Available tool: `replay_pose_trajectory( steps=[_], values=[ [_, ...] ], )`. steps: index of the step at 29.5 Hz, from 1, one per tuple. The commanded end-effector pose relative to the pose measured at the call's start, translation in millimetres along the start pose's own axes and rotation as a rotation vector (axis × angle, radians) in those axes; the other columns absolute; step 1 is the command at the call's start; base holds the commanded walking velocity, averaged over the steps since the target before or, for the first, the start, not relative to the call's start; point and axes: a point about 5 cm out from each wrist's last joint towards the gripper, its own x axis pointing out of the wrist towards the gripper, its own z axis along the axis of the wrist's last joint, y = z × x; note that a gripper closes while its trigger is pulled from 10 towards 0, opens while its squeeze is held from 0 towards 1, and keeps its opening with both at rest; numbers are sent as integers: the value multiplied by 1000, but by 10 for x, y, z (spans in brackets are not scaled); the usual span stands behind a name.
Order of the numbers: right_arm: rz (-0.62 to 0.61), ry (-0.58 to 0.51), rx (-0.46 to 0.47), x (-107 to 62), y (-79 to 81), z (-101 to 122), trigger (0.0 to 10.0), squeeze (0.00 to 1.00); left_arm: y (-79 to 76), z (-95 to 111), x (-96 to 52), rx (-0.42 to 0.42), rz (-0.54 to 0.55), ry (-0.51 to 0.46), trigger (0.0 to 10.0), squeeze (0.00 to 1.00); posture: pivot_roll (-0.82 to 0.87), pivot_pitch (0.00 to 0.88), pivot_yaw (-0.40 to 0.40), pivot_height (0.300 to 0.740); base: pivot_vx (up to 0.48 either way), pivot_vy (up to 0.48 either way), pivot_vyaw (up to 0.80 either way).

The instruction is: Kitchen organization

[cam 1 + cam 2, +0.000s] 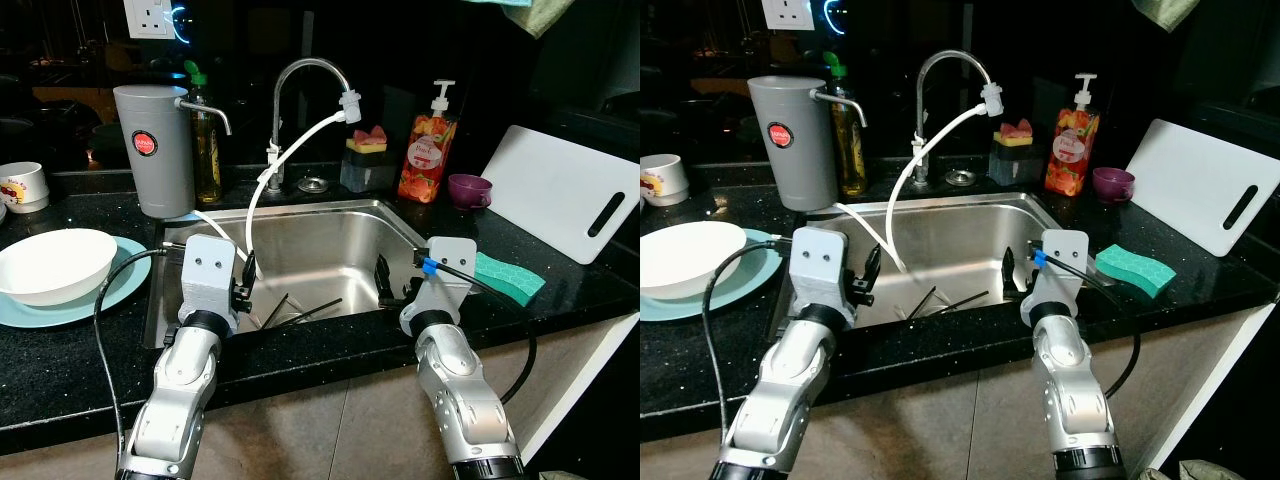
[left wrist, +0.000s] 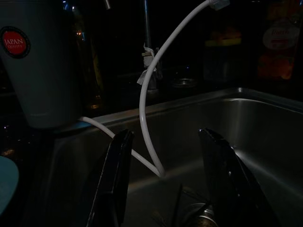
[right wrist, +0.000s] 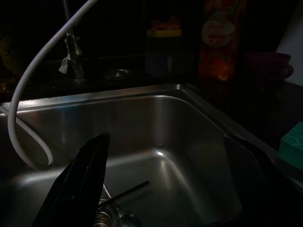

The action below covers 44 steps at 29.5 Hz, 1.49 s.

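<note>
A steel sink (image 1: 300, 212) lies straight ahead, with dark chopsticks (image 1: 300, 310) on its floor near the drain. My left gripper (image 1: 245, 285) hovers over the sink's front left part, its fingers (image 2: 113, 179) open and empty. Over the front right part, my right gripper (image 1: 392, 285) is also open, and nothing sits between its fingers (image 3: 80, 179). A white bowl (image 1: 50, 262) rests on a teal plate (image 1: 120, 280) on the black counter to the left. A green sponge (image 1: 508, 276) lies on the counter to the right of the sink.
A white hose (image 1: 265, 190) hangs from the faucet (image 1: 300, 70) into the sink. A grey jug (image 1: 152, 150) and a mug (image 1: 22, 185) stand at back left. A soap bottle (image 1: 427, 150), purple cup (image 1: 468, 188) and white cutting board (image 1: 560, 195) stand at back right.
</note>
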Motion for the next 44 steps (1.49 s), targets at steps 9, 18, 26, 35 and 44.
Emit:
replay_pose_trajectory(
  steps=[9, 18, 26, 35, 44],
  values=[
    [-3, -3, -1, 16, -6, 4, 10000, 0, -19, -20, 8, 3, -2, 10, 10000, 0, 87, 22, -79, 740, 0, 0, 0],
    [-8, -5, 0, 17, -12, 4, 10000, 0, -20, -11, 20, 6, -6, 6, 10000, 0, 87, 20, -76, 740, 0, 0, 0],
    [-6, -7, 2, 21, -4, 6, 10000, 0, -20, -7, 25, 7, -8, 4, 10000, 0, 89, 16, -75, 740, 0, 0, 0],
    [-6, -7, 0, 19, -3, 5, 10000, 0, -26, -5, 27, 6, -12, 3, 10000, 0, 86, 12, -72, 740, 0, 0, 0],
    [-5, -7, -2, 15, -4, 8, 10000, 0, -35, -10, 21, 4, -14, 5, 10000, 0, 81, 16, -71, 740, 0, 0, 0]
  ],
)
